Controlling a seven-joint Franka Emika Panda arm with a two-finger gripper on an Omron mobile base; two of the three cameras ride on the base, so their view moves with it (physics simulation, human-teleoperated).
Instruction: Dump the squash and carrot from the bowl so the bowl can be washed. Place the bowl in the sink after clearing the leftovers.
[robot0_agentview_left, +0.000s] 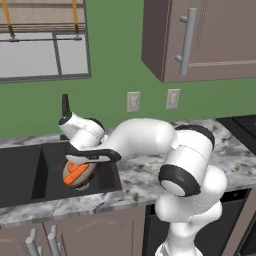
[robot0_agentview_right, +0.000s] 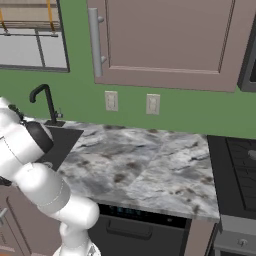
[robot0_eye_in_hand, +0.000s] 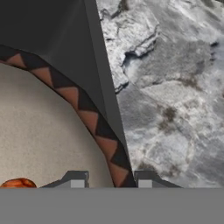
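sink (robot0_agentview_left: 20, 172), one bowl (robot0_agentview_left: 80, 176), one carrot (robot0_agentview_left: 76, 174)

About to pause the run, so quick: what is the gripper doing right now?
Gripper: shut on the bowl rim, holding it tilted over the sink, carrot inside.
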